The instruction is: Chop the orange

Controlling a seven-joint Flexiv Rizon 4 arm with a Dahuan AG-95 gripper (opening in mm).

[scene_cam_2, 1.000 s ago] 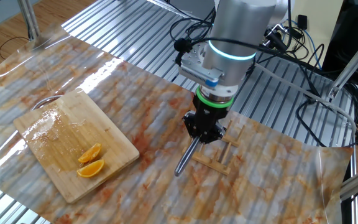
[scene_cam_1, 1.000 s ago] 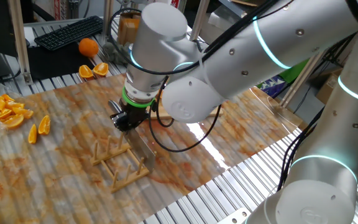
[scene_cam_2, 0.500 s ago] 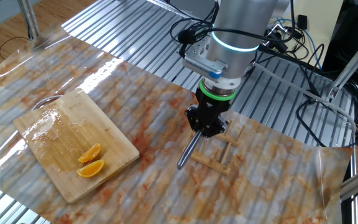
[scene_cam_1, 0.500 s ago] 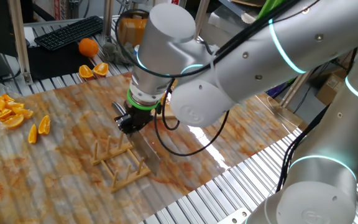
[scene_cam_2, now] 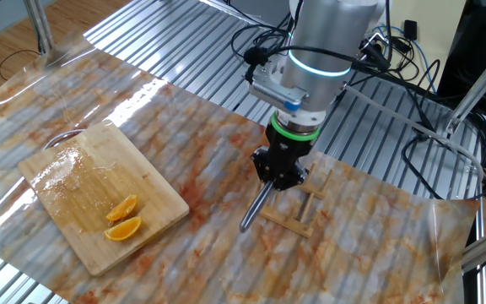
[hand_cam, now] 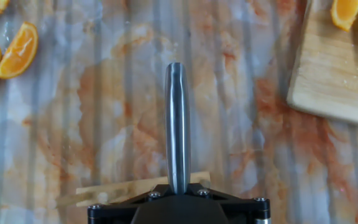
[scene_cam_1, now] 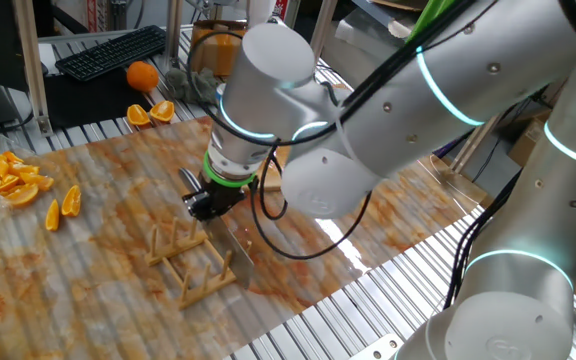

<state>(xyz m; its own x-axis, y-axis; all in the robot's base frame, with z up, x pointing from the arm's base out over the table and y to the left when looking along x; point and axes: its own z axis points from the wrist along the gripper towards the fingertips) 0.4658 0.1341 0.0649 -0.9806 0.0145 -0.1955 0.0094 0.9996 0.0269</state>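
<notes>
Two crescent pieces of the orange (scene_cam_2: 123, 218) lie side by side on the wooden board (scene_cam_2: 74, 181), which sits left of the arm. In the hand view the same orange (hand_cam: 345, 11) shows at the top right corner on the board (hand_cam: 331, 81). My gripper (scene_cam_2: 281, 171) (scene_cam_1: 210, 198) (hand_cam: 176, 194) is shut on a metal knife (scene_cam_2: 256, 207) (hand_cam: 176, 121). The knife points down and away from the hand, just above the mat and a little wooden rack (scene_cam_2: 298, 211) (scene_cam_1: 193, 262). Knife and orange are well apart.
A heap of orange wedges (scene_cam_1: 8, 175), two loose wedges (scene_cam_1: 60, 208) (hand_cam: 11, 53), cut halves (scene_cam_1: 150, 113) and a whole orange (scene_cam_1: 142, 75) lie on the side away from the board. A keyboard (scene_cam_1: 113, 50) lies behind them. The stained mat ends at ribbed metal.
The gripper has shifted slightly with the knife in it, over the wooden rack. The orange pieces and the board have not moved.
</notes>
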